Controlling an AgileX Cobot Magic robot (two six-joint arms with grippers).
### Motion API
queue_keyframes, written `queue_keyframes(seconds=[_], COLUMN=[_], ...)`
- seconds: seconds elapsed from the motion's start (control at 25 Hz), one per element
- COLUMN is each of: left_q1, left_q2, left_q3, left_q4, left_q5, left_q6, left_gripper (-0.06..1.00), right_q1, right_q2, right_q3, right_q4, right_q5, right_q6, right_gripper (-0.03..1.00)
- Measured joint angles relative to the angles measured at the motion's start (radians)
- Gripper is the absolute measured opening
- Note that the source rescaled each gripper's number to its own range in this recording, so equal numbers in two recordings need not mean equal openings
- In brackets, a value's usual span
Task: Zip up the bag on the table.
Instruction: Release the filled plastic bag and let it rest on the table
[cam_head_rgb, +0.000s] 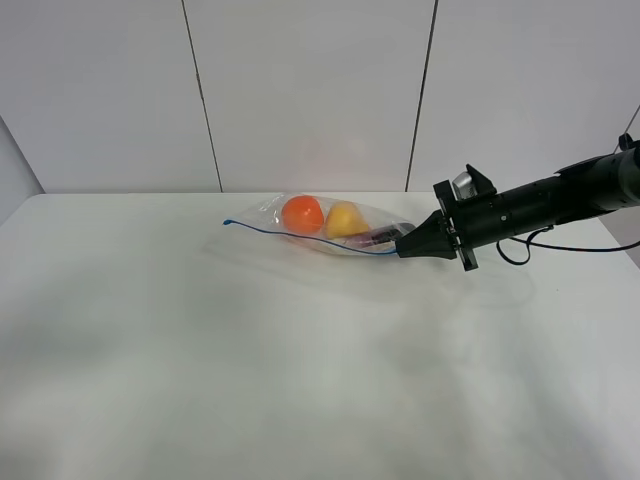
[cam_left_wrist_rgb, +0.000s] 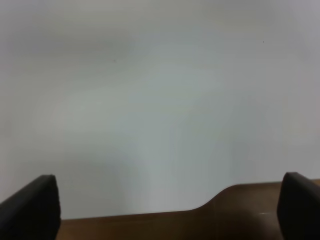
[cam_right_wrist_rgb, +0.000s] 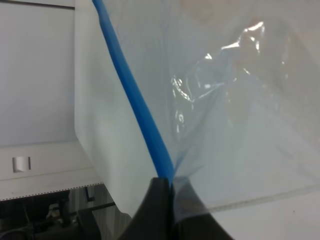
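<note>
- The bag (cam_head_rgb: 320, 225) is lying toward the far side of the table (cam_head_rgb: 250, 380), a little right of the middle, stretched out left to right.
- The right gripper (cam_head_rgb: 402, 250) is coming in low from the right on its black arm (cam_head_rgb: 545, 205), and its tip is sitting right at the bag's right end.
- In the right wrist view that gripper (cam_right_wrist_rgb: 170, 187) is showing its fingers pressed together on the zip strip (cam_right_wrist_rgb: 135, 100), pinching the blue line where it meets the crinkled film (a tight nip, no gap showing).
- The strip is running away from the pinch in a straight blue band, with clear plastic spreading out on the right side of it.
- From the high camera the strip (cam_head_rgb: 300, 238) is tracing the near edge of the bag, ending in a small blue tail at the left tip.
- Inside the bag, an orange piece (cam_head_rgb: 302, 214) is sitting beside a yellow piece (cam_head_rgb: 345, 219), the two touching or nearly so; a darker purple bit (cam_head_rgb: 382, 236) is lying nearer the gripper.
- The left gripper is not showing in the high view at all.
- In its own wrist view the left fingers (cam_left_wrist_rgb: 35, 207) are standing spread wide at the frame's two corners, holding nothing, over white tabletop and a brown edge (cam_left_wrist_rgb: 200, 222) (floor or trim, I cannot tell which).
</note>
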Motion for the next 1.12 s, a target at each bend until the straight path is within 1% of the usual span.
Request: queue_keyframes(seconds=[0.16, 0.48, 0.64, 0.72, 0.76, 0.8, 0.84, 0.88, 0.92, 0.96, 1.0, 1.04, 1.08, 1.12], left_q1=[0.0, 0.0, 0.0, 0.0, 0.0, 0.0, 0.0, 0.0, 0.0, 0.0, 0.0, 0.0, 0.0, 0.0], left_q2=[-0.037, -0.269, -0.284, -0.284, -0.284, -0.284, -0.284, -0.284, -0.284, -0.284, -0.284, -0.284, -0.284, -0.284], left_q3=[0.0, 0.0, 0.0, 0.0, 0.0, 0.0, 0.0, 0.0, 0.0, 0.0, 0.0, 0.0, 0.0, 0.0], left_q4=[0.0, 0.0, -0.001, -0.001, -0.001, -0.001, -0.001, -0.001, -0.001, -0.001, -0.001, -0.001, -0.001, -0.001], left_q5=[-0.005, -0.005, -0.004, -0.004, -0.004, -0.004, -0.004, -0.004, -0.004, -0.004, -0.004, -0.004, -0.004, -0.004], left_q6=[0.0, 0.0, 0.0, 0.0, 0.0, 0.0, 0.0, 0.0, 0.0, 0.0, 0.0, 0.0, 0.0, 0.0], left_gripper=[1.0, 1.0, 1.0, 1.0, 1.0, 1.0, 1.0, 1.0, 1.0, 1.0, 1.0, 1.0, 1.0, 1.0], right_q1=[0.0, 0.0, 0.0, 0.0, 0.0, 0.0, 0.0, 0.0, 0.0, 0.0, 0.0, 0.0, 0.0, 0.0], right_q2=[0.0, 0.0, 0.0, 0.0, 0.0, 0.0, 0.0, 0.0, 0.0, 0.0, 0.0, 0.0, -0.003, -0.011], right_q3=[0.0, 0.0, 0.0, 0.0, 0.0, 0.0, 0.0, 0.0, 0.0, 0.0, 0.0, 0.0, 0.0, -0.021], right_q4=[-0.001, -0.002, -0.003, -0.004, -0.006, -0.011, -0.017, -0.017, -0.025, -0.034, -0.041, -0.051, -0.065, -0.131], right_q5=[0.0, 0.0, 0.0, 0.0, 0.0, 0.001, 0.002, 0.002, 0.002, 0.003, 0.003, 0.003, 0.003, 0.0], right_q6=[0.0, 0.0, 0.001, 0.005, 0.005, 0.005, 0.009, 0.009, 0.014, 0.022, 0.028, 0.036, 0.043, 0.092], right_gripper=[0.0, 0.0, 0.0, 0.03, 0.07, 0.14, 0.25, 0.25, 0.41, 0.58, 0.73, 0.84, 0.89, 0.96])
